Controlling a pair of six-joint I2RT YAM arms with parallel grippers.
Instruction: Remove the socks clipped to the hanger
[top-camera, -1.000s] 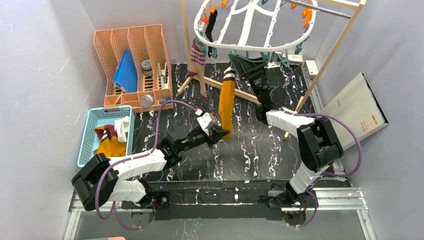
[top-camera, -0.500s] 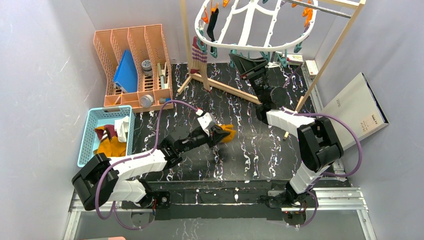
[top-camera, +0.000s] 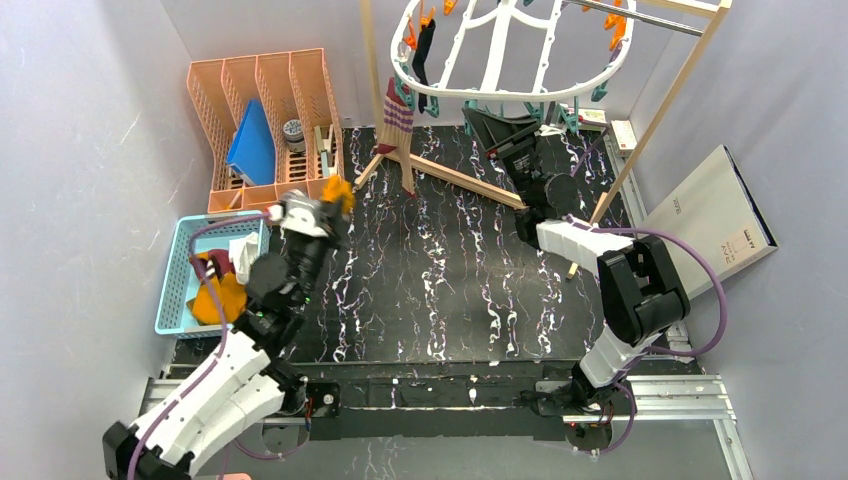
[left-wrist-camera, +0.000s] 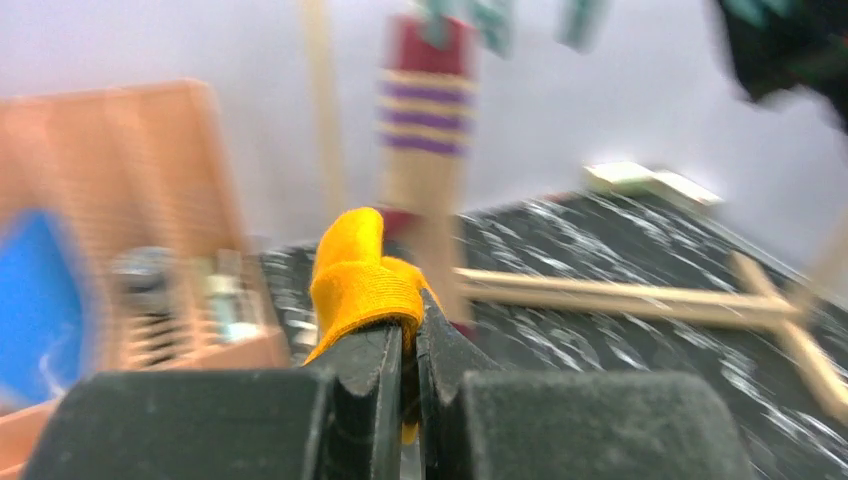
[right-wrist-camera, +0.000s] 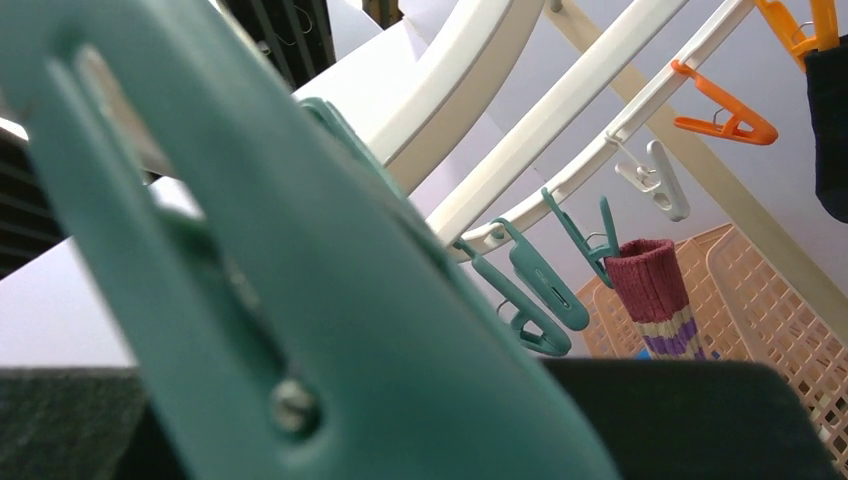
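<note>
The black, white-streaked table carries a peach organizer just beyond the left jaws, a teal basket near their left side, and a wooden frame's feet beneath the right jaws.

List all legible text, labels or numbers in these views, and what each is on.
Nothing reads clearly.
Grey flat box by the right wall: two small dark prints, too small to read.
Round tin in the orange organizer: label too small to read.
Mustard sock in the left pincer: no print visible.
</note>
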